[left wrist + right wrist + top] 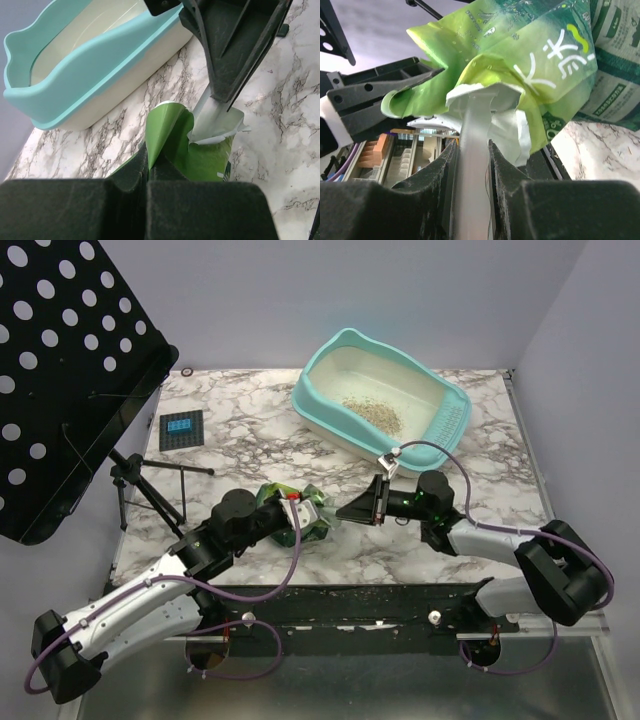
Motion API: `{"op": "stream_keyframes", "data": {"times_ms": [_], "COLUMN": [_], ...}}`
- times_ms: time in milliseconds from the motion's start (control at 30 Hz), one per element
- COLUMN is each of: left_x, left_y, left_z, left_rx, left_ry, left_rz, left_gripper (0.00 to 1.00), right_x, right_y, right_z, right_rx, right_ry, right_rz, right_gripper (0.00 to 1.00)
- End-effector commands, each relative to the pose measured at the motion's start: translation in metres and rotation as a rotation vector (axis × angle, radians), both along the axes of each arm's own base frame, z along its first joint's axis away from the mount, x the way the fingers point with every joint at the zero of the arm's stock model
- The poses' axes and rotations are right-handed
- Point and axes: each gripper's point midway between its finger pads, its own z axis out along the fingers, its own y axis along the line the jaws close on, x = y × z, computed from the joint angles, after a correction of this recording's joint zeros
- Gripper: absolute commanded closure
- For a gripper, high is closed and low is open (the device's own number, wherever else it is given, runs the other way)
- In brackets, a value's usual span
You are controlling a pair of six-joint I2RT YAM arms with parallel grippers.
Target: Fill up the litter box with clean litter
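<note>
The turquoise litter box [447, 397] stands at the back of the table, with a loose pile of beige litter [372, 412] on its cream floor; its rim also shows in the left wrist view [75, 75]. The crinkly green bag [305, 508] stands at mid-table. My left gripper [287, 508] is shut on the bag's edge [165, 131]. My right gripper [352, 510] is shut on the clear scoop's handle [472, 165], and the scoop's head is hidden inside the bag's mouth [485, 95]. The right gripper's fingers [235, 55] hang over the bag in the left wrist view.
A black perforated panel [60, 370] on a tripod [140, 490] stands at the left. A small dark card [181, 428] lies at the back left. The table's front edge [400, 590] carries scattered grains. Purple cables [290, 560] loop from both arms.
</note>
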Motion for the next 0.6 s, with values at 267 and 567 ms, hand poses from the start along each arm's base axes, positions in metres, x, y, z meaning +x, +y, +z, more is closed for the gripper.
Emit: {"op": "stream_keyframes", "data": {"times_ms": [267,567], "left_x": [-0.011,-0.010], "left_y": [-0.007,-0.010], "left_z": [-0.026,-0.031], "left_rx": [0.036,0.056], "left_ry": [0.053,0.056], "left_rz": [-0.035,-0.027], "left_gripper": [1.00,1.00], "right_x": [-0.029,-0.039], "right_y": [-0.052,-0.074], "right_z": [0.026,0.016], "right_rx": [0.119,0.099], "right_ry": [-0.117,-0.102], "right_rz": [-0.012,-0.067], "right_gripper": [1.00,1.00]}}
